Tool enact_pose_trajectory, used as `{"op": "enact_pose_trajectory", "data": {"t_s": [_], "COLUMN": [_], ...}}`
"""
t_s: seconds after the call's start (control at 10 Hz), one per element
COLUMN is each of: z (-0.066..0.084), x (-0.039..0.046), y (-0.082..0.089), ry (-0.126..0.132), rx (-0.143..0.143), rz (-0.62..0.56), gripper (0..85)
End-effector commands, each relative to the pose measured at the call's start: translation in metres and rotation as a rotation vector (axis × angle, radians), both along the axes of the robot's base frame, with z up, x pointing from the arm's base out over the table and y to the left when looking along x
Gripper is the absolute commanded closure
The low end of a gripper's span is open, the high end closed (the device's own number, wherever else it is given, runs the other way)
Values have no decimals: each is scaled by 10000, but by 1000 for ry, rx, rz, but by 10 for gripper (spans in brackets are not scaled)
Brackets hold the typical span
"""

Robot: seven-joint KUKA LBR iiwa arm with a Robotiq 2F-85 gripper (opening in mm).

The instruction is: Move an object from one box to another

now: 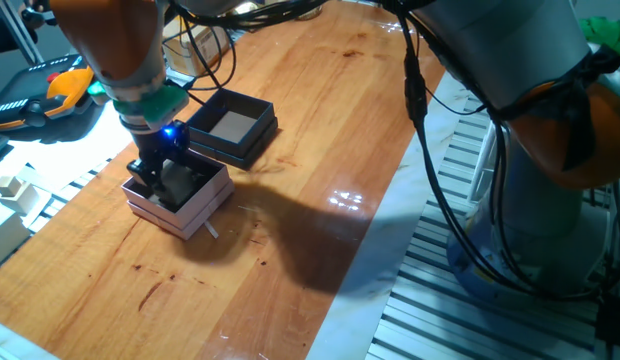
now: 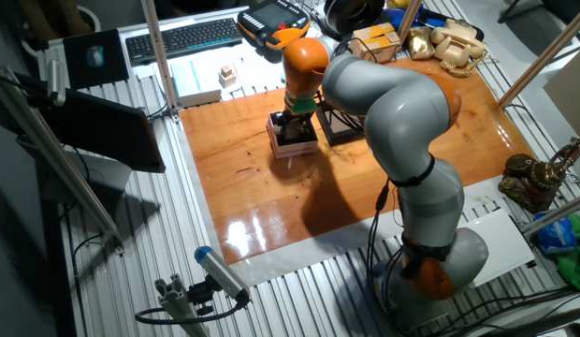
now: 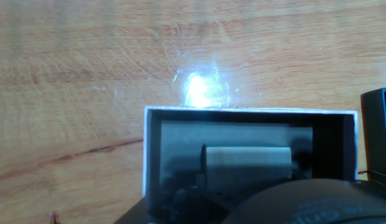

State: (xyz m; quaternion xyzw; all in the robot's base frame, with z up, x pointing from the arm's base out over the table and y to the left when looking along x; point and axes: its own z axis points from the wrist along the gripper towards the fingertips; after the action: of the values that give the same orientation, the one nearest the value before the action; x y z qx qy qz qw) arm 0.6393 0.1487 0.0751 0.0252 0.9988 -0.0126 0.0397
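The pale pink box (image 1: pixel 205 200) stands on the wooden table, in front of the black box (image 1: pixel 252 104). The black box's pale floor lies bare. My gripper (image 1: pixel 158 183) reaches down into the pink box (image 2: pixel 295 145). In the hand view, a grey block shows inside the pink box (image 3: pixel 145 149), close under the hand and against the dark inside. The fingers themselves are hidden by the hand's dark body, so their hold on the block is unclear. A corner of the black box (image 3: pixel 376 134) shows at the right edge.
A pair of pale wooden blocks (image 1: pixel 15 190) sits off the table at the left, by the metal slats. An orange teach pendant (image 1: pixel 50 95) and cables lie behind. The arm's base (image 1: pixel 550 150) stands at the right of the table.
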Motion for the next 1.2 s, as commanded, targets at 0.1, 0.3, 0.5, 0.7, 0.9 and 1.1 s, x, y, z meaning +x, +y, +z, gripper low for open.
{"op": "enact_pose_trajectory", "data": {"t_s": [0.1,0.3,0.5,0.7,0.9,1.1], "z": [-11,-23,-32,-31,-30,-32], "x": [-11,-23,-19,-21,-21,-23], "y": [13,28,28,28,27,20], "ry": [-11,-19,-25,-26,-26,-32], "rx": [-1,-2,0,2,-4,-13], "rz": [-6,-12,-13,-9,-4,-2], "gripper": [850,850,680,680,510,510]}}
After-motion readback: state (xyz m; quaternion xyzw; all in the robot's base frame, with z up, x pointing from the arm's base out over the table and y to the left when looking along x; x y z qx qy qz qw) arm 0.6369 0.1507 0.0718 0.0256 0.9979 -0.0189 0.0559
